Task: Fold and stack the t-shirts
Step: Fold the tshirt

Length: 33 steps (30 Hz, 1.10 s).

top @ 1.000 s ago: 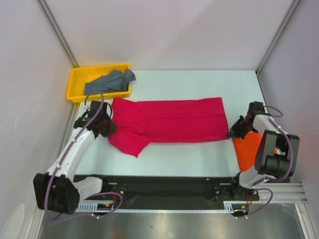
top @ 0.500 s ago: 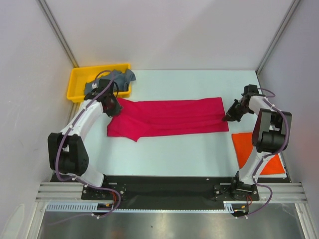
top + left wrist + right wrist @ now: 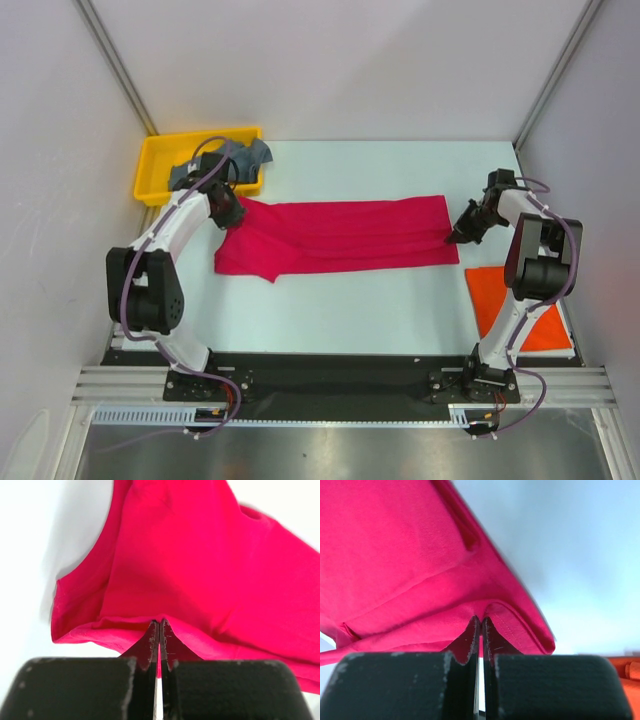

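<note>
A crimson-pink t-shirt (image 3: 340, 236) lies folded lengthwise across the middle of the table, a sleeve sticking out at its lower left. My left gripper (image 3: 228, 211) is shut on the shirt's left edge; in the left wrist view the cloth (image 3: 200, 570) puckers at the closed tips (image 3: 159, 623). My right gripper (image 3: 462, 233) is shut on the shirt's right edge, and the hem (image 3: 420, 570) folds over its tips (image 3: 481, 619). A folded orange-red t-shirt (image 3: 515, 308) lies at the right front. A grey-blue t-shirt (image 3: 240, 159) is bunched in the yellow tray (image 3: 156, 163).
The yellow tray sits in the back left corner, right behind the left gripper. White walls with metal posts close the table on three sides. The orange-red shirt lies beside the right arm's base.
Both grippers carried the shirt's near edge away from the arms and over, so the crimson-pink shirt is narrower. The right arm has swung off the orange-red shirt, and little moved in the last half second.
</note>
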{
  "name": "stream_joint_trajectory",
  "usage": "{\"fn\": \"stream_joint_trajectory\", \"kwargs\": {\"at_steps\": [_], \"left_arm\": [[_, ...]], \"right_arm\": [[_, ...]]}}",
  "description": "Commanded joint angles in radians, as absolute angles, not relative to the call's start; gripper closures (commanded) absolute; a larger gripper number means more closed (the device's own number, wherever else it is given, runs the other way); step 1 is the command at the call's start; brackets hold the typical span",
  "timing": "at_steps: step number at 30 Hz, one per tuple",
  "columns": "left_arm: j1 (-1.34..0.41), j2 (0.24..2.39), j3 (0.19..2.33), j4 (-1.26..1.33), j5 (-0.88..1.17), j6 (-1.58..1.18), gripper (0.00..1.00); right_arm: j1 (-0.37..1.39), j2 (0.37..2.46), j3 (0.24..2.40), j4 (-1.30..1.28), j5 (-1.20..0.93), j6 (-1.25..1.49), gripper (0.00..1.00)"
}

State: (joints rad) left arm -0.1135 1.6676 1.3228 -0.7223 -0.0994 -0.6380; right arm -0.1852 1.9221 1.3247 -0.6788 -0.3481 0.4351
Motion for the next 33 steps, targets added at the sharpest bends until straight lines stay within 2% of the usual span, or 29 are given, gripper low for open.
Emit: {"fn": "stream_joint_trajectory", "kwargs": {"at_steps": [1,33], "left_arm": [[-0.103,1.693,1.397,-0.706,-0.089,-0.607,1.00],[-0.051,1.841,1.502,-0.723,-0.054,-0.583,1.00]], "right_arm": [[-0.193,1.951,1.368,-0.683,-0.334,0.431,1.00],[-0.199,2.020,1.462,-0.680,-0.307,0.477,1.00]]}}
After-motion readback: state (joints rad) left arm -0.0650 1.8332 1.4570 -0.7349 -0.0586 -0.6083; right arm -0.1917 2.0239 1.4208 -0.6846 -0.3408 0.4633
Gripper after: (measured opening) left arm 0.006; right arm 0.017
